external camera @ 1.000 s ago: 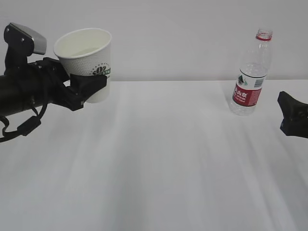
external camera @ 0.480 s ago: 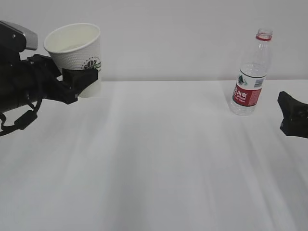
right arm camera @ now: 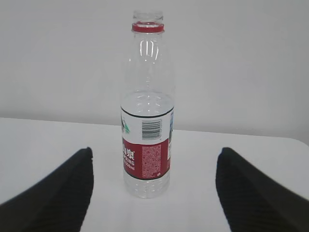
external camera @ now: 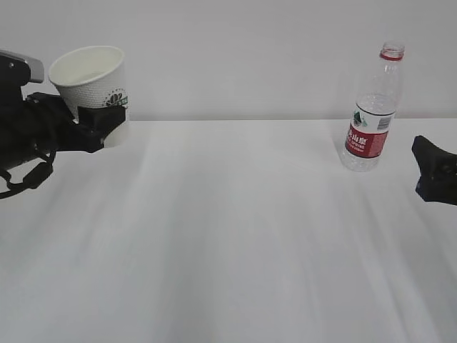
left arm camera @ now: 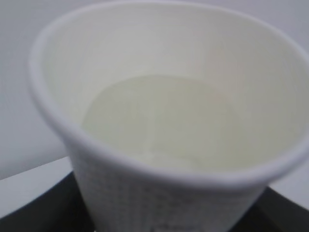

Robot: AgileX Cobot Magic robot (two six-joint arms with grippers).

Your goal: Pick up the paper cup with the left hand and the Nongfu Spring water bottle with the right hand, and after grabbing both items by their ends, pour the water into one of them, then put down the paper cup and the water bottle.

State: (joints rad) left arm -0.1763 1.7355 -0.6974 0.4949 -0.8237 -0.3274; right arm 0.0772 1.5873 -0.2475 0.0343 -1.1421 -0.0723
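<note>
The cup (external camera: 91, 82), clamped in the left gripper (external camera: 89, 121), has drifted to the frame's upper left, while the bottle (external camera: 372, 107) waits at right, right gripper (external camera: 434, 171) jaws apart, so pouring's a ways off.

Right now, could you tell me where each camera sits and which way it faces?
Exterior: above the table, facing the wall; left arm holds cup, bottle right.
Left wrist: above the cup, looking into it; black fingers below.
Right wrist: level, facing bottle between open fingers.
Shared: cup and bottle each appear in the exterior view.
</note>
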